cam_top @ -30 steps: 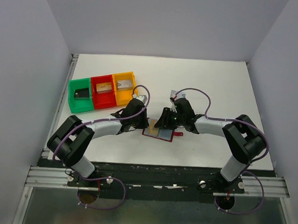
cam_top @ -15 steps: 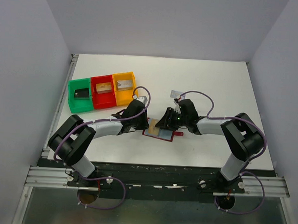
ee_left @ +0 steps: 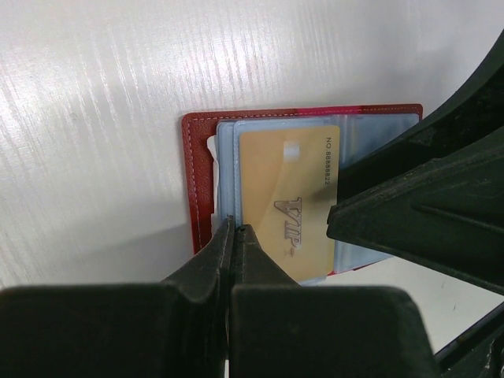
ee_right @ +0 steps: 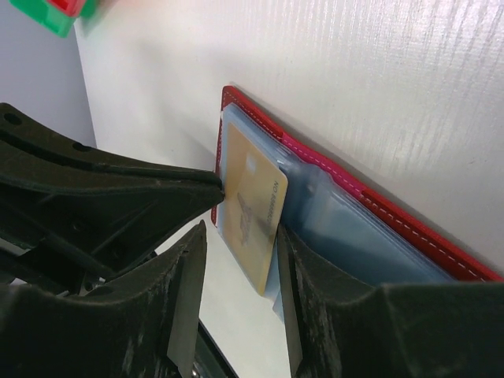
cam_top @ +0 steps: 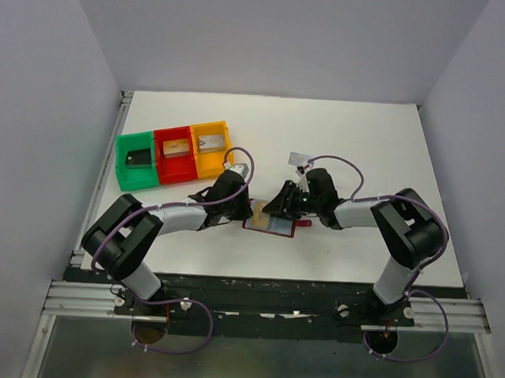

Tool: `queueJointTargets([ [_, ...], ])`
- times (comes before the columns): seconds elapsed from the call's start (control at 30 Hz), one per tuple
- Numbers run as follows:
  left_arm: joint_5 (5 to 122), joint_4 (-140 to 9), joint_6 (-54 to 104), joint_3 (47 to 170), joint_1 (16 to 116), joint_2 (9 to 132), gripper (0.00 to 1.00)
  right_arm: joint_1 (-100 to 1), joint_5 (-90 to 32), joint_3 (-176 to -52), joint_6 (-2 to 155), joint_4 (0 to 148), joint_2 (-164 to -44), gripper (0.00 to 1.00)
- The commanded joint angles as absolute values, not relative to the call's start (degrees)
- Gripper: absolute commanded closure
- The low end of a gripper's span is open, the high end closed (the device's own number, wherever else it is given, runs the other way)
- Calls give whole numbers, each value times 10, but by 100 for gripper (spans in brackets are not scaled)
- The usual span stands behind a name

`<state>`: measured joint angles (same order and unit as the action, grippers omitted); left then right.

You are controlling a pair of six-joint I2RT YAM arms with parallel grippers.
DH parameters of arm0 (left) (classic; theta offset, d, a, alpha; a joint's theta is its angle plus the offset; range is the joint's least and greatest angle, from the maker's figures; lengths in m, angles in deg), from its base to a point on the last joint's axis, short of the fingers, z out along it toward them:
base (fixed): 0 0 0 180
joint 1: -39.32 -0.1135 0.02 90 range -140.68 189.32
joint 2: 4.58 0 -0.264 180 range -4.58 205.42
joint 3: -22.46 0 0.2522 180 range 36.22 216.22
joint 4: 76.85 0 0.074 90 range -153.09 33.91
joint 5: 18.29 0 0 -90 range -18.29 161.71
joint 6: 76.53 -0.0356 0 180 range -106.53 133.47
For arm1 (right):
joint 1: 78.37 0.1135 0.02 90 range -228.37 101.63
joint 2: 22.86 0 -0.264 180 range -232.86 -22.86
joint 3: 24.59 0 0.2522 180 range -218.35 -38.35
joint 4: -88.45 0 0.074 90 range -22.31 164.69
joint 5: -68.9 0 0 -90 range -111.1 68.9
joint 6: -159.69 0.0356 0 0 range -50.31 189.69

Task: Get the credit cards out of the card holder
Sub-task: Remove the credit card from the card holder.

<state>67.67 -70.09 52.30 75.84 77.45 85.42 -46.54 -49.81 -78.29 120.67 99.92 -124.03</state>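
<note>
Gold-tan card (ee_left: 287,201) marked VIP lies partly out of the pale blue sleeves (ee_left: 358,130) of the dark red card holder (ee_left: 197,181). The holder lies open and flat on the white table (cam_top: 365,144) between the two arms. Left tool (ee_left: 231,230) has its jaws pressed together, tips at the card's long edge where it meets the blue lining; whether they pinch the card cannot be told. Right tool (ee_right: 240,232) stands open, one finger on either side of the card's free end. Well apart, at the table's far left, a green bin (cam_top: 126,178), a red bin (cam_top: 175,175) and an orange bin (cam_top: 225,141) sit in a row, a black card (cam_top: 138,158) in the green one.
</note>
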Motion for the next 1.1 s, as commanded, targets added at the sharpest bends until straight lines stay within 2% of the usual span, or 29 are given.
queueJointTargets([
  [0.0, 677, -687, 529, 737, 785, 860, 100, -464, -542, -775, 1228, 1056, -1263, 52],
  [0.73, 634, -751, 553, 698, 789, 862, 100, -464, -666, -791, 1299, 1204, -1357, 53],
  [1.07, 661, -725, 553, 699, 790, 814, 100, -464, -664, -790, 1220, 1109, -1328, 53],
])
